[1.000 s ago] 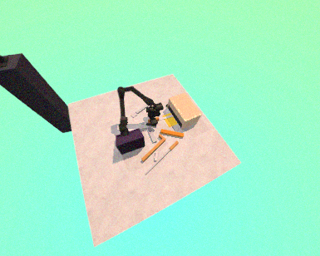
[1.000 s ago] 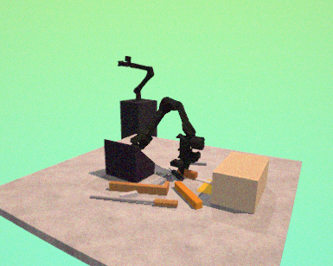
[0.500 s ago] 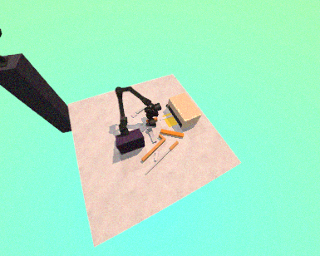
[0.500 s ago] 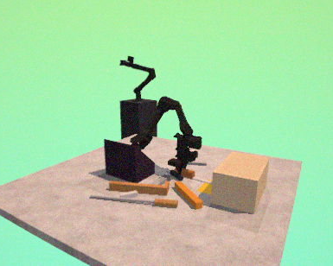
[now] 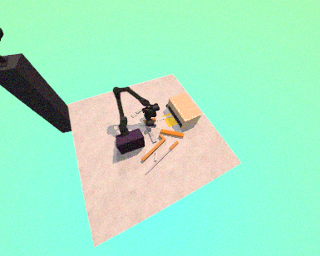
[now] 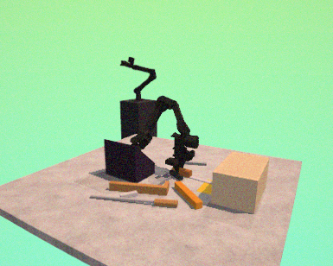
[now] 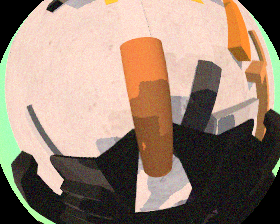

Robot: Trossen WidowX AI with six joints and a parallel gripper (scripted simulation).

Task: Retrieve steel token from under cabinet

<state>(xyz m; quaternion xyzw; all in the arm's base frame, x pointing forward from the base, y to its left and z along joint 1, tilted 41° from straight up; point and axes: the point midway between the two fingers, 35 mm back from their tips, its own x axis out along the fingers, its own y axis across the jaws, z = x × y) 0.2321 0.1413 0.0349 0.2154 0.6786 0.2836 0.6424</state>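
With my claw [image 5: 150,120] [image 6: 177,173] [image 7: 152,129] closed on an orange handle [image 5: 154,120] [image 6: 185,172] [image 7: 148,100], I appear to be raking, its thin rod reaching over the yellow area [image 5: 170,120] [image 6: 205,187] [image 7: 111,1] toward the cabinet [image 5: 184,109] [image 6: 235,181]; the token, unseen, is presumably beneath, so checking its position should come next.

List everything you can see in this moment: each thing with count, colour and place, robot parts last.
Cabinet: one, tan, table's far side from the base
Marked area: yellow, before cabinet
Orange bars: two, orange, near marked area, one L-shaped
Loose rod: one, grey, orange handle, beside bars
Held tool: one, orange handle, in gripper
Small pieces: several, grey, around arm
Table: one, pinkish
Pedestals: two, dark
Arms: two, black
Gripper: one, black, on held tool
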